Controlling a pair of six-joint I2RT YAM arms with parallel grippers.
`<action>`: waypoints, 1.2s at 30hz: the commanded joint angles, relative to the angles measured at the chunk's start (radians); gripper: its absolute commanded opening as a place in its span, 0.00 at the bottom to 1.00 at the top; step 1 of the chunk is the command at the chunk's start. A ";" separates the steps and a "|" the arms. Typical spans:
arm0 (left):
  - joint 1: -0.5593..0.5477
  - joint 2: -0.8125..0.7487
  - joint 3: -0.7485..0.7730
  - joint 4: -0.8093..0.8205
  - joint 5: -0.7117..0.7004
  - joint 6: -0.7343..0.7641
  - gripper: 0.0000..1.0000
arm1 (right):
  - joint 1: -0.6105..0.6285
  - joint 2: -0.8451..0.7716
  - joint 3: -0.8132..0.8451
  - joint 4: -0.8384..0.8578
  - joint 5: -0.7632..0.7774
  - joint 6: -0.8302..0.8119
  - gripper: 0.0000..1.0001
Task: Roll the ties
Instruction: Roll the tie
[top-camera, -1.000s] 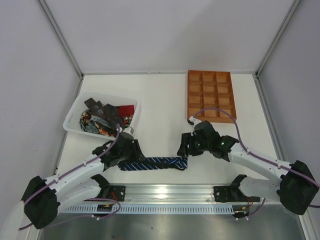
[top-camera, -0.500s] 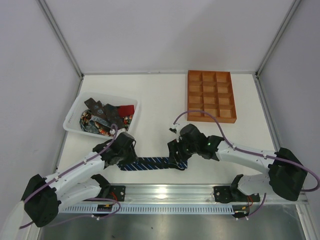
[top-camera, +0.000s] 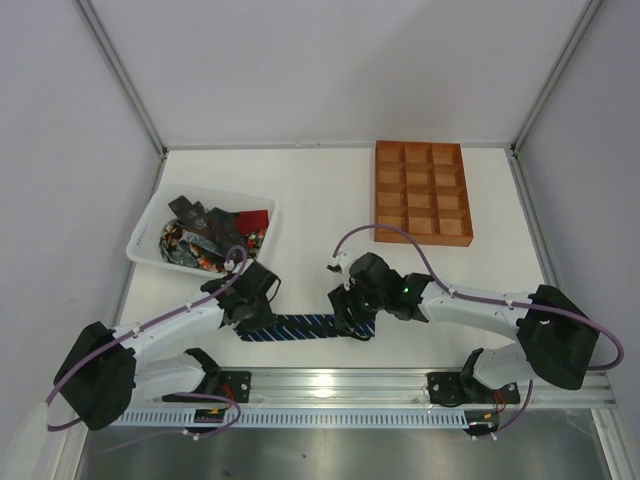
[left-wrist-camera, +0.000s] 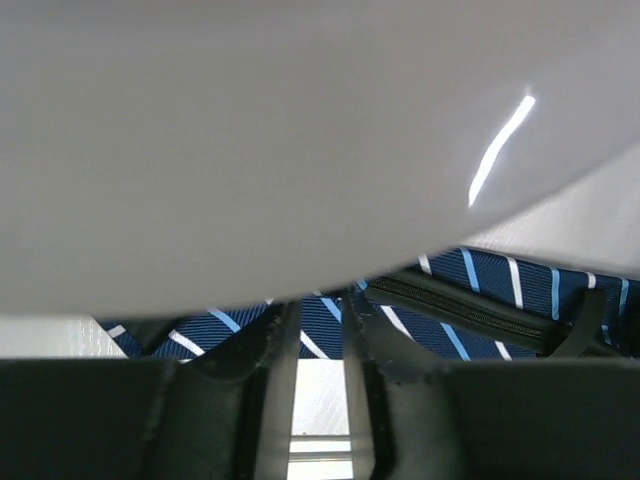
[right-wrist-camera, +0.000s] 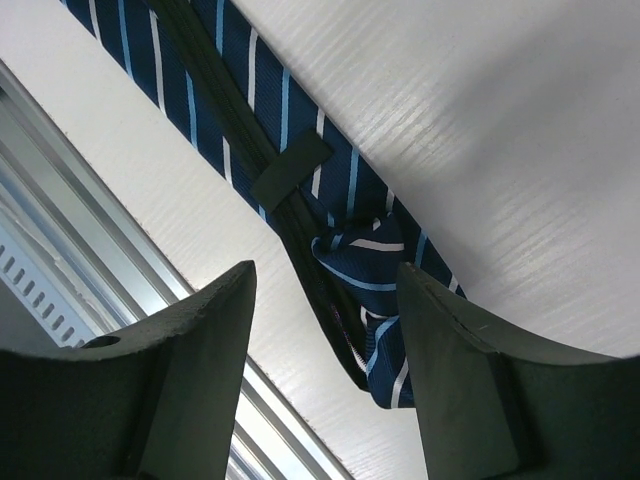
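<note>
1. Nearest, we recorded a metal rail along the front edge of the table.

2. Just beyond it lay a navy tie with light-blue stripes, flat, running left to right, seam side up. Its right end was bunched over itself.

3. The left gripper sat at the tie's left end. Its fingers stood narrow with a slit of table between them. We could not tell whether the tips pinched the cloth.

4. The right gripper was over the bunched end, jaws wide and straddling it, holding nothing.

5. Farther left stood a white basket holding other ties in a heap.

6. Farthest right stood an orange-brown compartment tray.
</note>
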 joint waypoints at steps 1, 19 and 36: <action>-0.002 0.008 0.032 0.021 -0.007 -0.022 0.26 | 0.006 0.009 0.027 0.031 0.020 -0.028 0.63; -0.002 -0.151 -0.029 -0.009 -0.045 -0.027 0.00 | 0.004 0.019 0.010 0.040 0.004 -0.055 0.62; -0.002 -0.160 -0.046 0.016 -0.013 -0.010 0.01 | 0.007 0.064 -0.048 0.117 -0.046 -0.117 0.60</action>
